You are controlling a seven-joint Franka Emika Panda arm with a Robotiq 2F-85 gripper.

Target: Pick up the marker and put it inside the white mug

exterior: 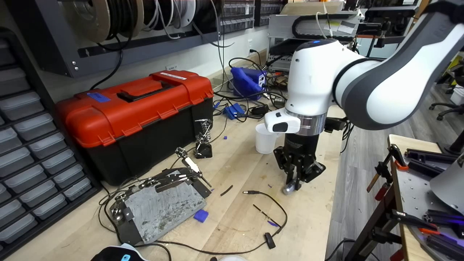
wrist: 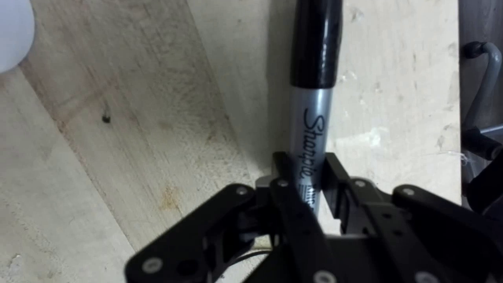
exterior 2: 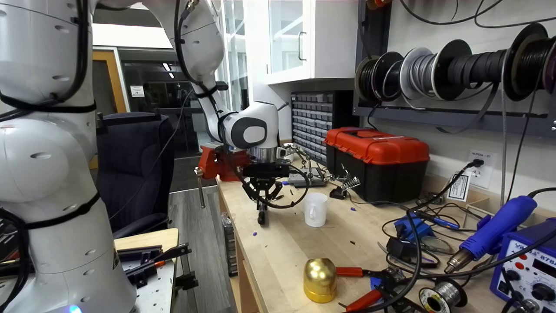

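The marker, a Sharpie with a black cap and a grey barrel, shows in the wrist view (wrist: 312,102). My gripper (wrist: 306,169) is shut on its grey barrel, the cap pointing away from the jaws. In an exterior view the marker's grey end (exterior: 289,188) sticks out below my gripper (exterior: 295,181). In an exterior view its dark end (exterior 2: 261,218) shows under the gripper (exterior 2: 262,208). It is low over the table; I cannot tell if it touches. The white mug stands upright beside the gripper in both exterior views (exterior: 265,140) (exterior 2: 316,211); its edge shows in the wrist view (wrist: 13,33).
A red and black toolbox (exterior: 145,119) stands along the wall. A metal plate with clip arms (exterior: 163,210) and a thin black cable (exterior: 286,214) lie on the table (exterior: 232,217). A gold cup (exterior 2: 320,280), pliers (exterior 2: 365,300) and a blue soldering station (exterior 2: 530,265) are farther along.
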